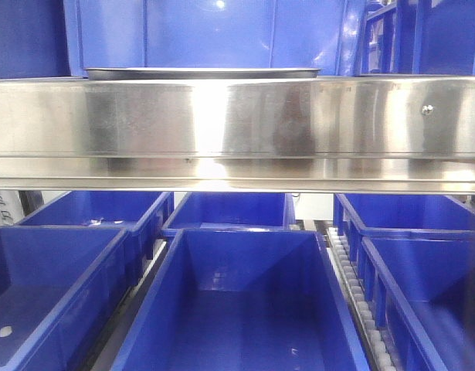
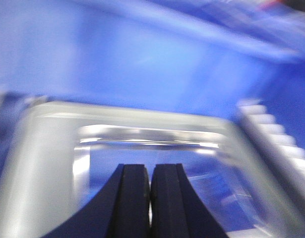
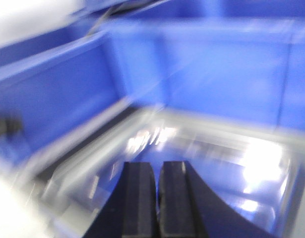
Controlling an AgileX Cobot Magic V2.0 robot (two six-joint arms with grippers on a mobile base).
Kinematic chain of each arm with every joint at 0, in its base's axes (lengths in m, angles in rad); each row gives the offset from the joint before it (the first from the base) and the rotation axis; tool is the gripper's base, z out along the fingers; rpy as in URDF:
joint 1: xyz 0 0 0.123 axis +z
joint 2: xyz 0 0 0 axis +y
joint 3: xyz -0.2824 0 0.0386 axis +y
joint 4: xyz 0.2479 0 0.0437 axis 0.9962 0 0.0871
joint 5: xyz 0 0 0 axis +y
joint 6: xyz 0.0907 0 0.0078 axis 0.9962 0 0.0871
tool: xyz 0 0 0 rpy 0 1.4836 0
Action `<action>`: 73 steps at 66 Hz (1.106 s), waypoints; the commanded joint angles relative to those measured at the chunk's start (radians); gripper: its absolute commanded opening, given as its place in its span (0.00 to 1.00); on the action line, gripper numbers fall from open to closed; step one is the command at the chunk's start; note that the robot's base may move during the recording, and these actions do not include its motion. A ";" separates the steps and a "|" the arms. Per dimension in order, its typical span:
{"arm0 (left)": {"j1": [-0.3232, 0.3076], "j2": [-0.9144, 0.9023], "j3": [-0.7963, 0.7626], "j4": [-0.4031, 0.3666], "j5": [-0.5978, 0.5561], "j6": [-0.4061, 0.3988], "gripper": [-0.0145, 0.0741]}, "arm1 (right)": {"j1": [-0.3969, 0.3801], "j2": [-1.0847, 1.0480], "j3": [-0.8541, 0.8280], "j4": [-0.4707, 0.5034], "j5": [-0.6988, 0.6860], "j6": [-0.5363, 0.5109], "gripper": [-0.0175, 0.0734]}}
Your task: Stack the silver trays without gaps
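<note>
Both wrist views are motion-blurred. From the front I see only the silver tray's rim edge above the shelf rail, its long axis running left-right. Left gripper and right gripper fingers together, each over a tray interior.

Shiny silver tray and steel rail, deep blue bins, black fingers.

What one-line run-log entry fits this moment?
left gripper: shut, over silver tray | right gripper: shut, over tray | wrist views blurred
</note>
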 commanded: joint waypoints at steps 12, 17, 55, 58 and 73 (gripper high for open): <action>-0.020 -0.260 0.322 0.066 -0.185 0.003 0.17 | 0.000 -0.251 0.237 -0.035 -0.049 -0.011 0.17; -0.020 -0.354 0.398 0.081 -0.233 0.003 0.17 | 0.000 -0.336 0.290 -0.035 -0.049 -0.011 0.17; -0.020 -0.754 0.526 0.156 -0.165 0.003 0.17 | 0.000 -0.699 0.367 -0.035 -0.049 -0.011 0.17; -0.020 -0.754 0.526 0.156 -0.165 0.003 0.17 | 0.000 -0.699 0.367 -0.035 -0.049 -0.011 0.17; -0.020 -0.754 0.526 0.156 -0.165 0.003 0.17 | 0.000 -0.699 0.367 -0.035 -0.049 -0.011 0.17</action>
